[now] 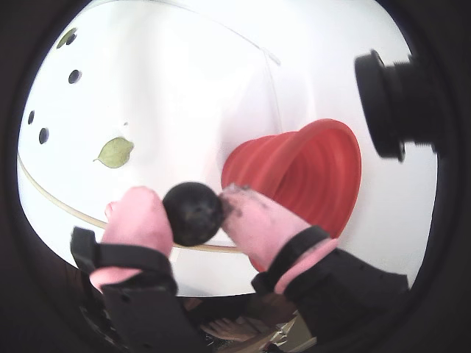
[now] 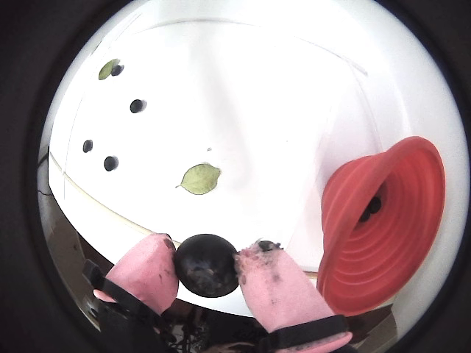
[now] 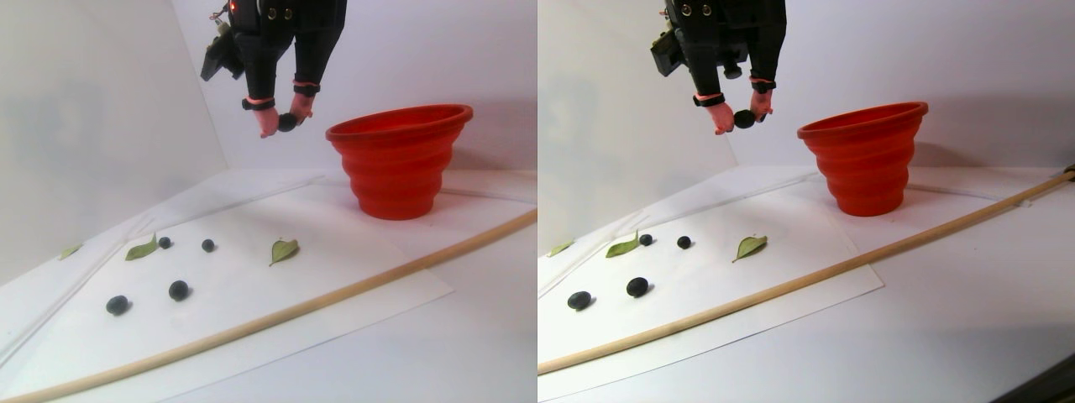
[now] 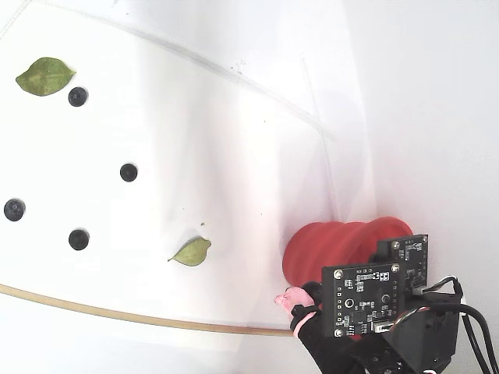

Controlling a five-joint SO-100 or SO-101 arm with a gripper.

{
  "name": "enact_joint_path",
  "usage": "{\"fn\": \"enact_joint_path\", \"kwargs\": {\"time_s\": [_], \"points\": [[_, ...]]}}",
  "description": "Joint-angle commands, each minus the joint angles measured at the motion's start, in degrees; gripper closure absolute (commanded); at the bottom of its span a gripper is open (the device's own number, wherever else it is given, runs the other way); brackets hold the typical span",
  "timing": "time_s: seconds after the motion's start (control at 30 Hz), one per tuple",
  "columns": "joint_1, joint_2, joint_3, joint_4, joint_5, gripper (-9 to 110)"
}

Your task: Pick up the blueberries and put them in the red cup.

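My gripper (image 1: pixel 193 209) is shut on one dark blueberry (image 1: pixel 193 213), pinched between its pink padded fingers (image 1: pixel 136 217). In the stereo pair view the gripper (image 3: pixel 284 124) holds the berry (image 3: pixel 288 122) high in the air, left of the red cup's (image 3: pixel 399 159) rim and about level with it. The other wrist view shows the held berry (image 2: pixel 207 265) and the red cup (image 2: pixel 383 228) to its right, with dark berries (image 2: pixel 372 207) inside the cup. Several more blueberries (image 3: pixel 178 290) lie on the white sheet at the left, also in the fixed view (image 4: pixel 78 239).
Green leaves (image 3: pixel 284 249) (image 3: pixel 143 248) lie on the white sheet among the berries. A long wooden stick (image 3: pixel 336 290) runs along the sheet's front edge. A black camera body (image 1: pixel 397 103) juts in at the upper right of a wrist view.
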Motion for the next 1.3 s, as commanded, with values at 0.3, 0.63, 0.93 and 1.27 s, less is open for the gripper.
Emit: {"fn": "enact_joint_path", "kwargs": {"time_s": [0.3, 0.63, 0.93, 1.27], "points": [[6.1, 8.1, -2.9, 2.2, 0.8, 87], [10.5, 8.9, -4.7, 2.2, 1.7, 87], [13.6, 4.7, -8.2, 0.3, 2.0, 87], [16.0, 0.1, -9.2, -4.0, 0.9, 87]]}}
